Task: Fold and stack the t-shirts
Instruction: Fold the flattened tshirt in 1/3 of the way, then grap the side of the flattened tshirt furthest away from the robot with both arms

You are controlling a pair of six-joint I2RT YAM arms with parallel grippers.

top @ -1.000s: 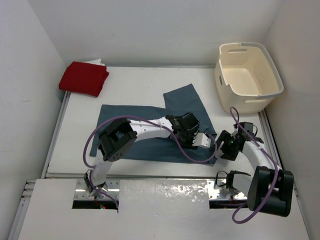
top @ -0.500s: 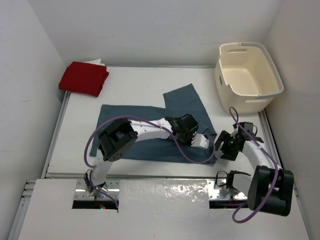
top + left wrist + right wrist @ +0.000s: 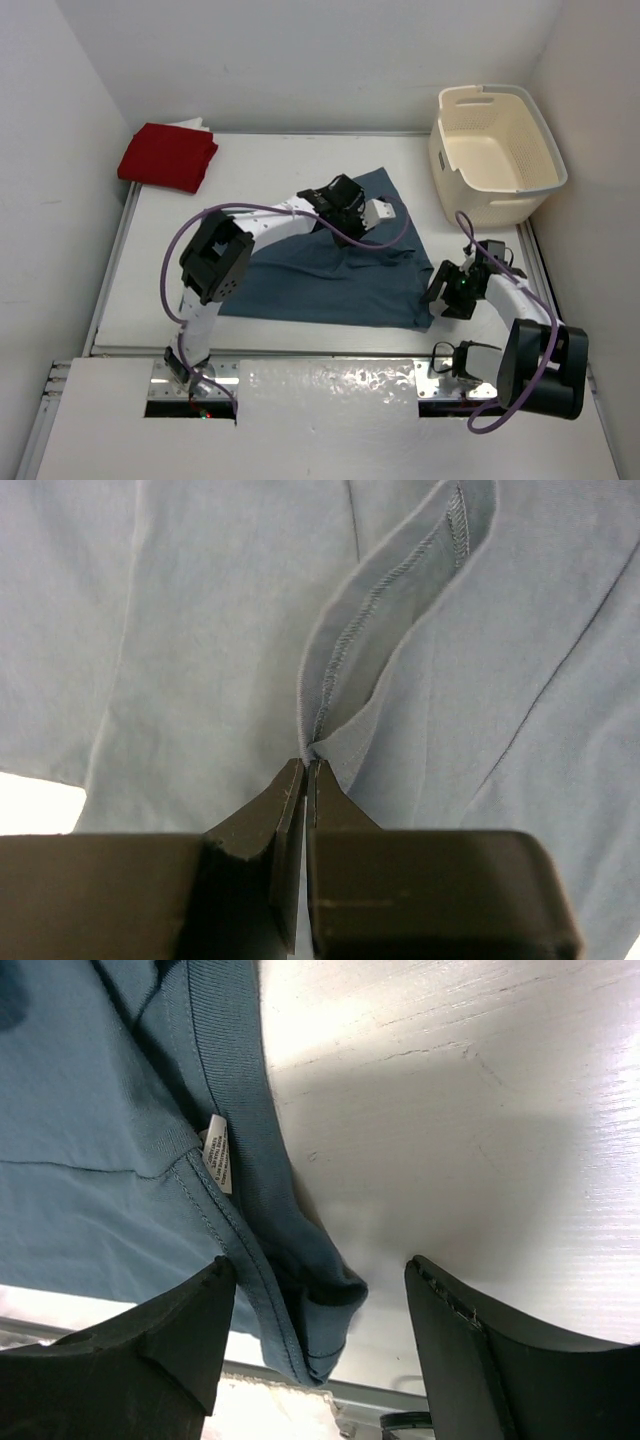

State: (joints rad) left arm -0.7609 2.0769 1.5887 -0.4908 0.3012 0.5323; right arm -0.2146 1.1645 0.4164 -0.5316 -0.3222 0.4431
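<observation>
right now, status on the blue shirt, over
Left gripper shut on blue-grey t-shirt hem. Right gripper open over its collar edge. Red t-shirt folded, far left corner. Basket far right, apart from the shirt.

We look down on the whole worktop (image 3: pixel 270 170) from above, behind its near edge. Past the left claw (image 3: pixel 305 770) and the right claw (image 3: pixel 320 1265), our wrist views press very close onto the same blue-grey t-shirt (image 3: pixel 320 285), which the top view also shows.

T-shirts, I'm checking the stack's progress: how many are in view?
2: a red t-shirt folded at the far left corner, a blue-grey t-shirt spread mid-table. A white sliver behind the red may be a third.
</observation>
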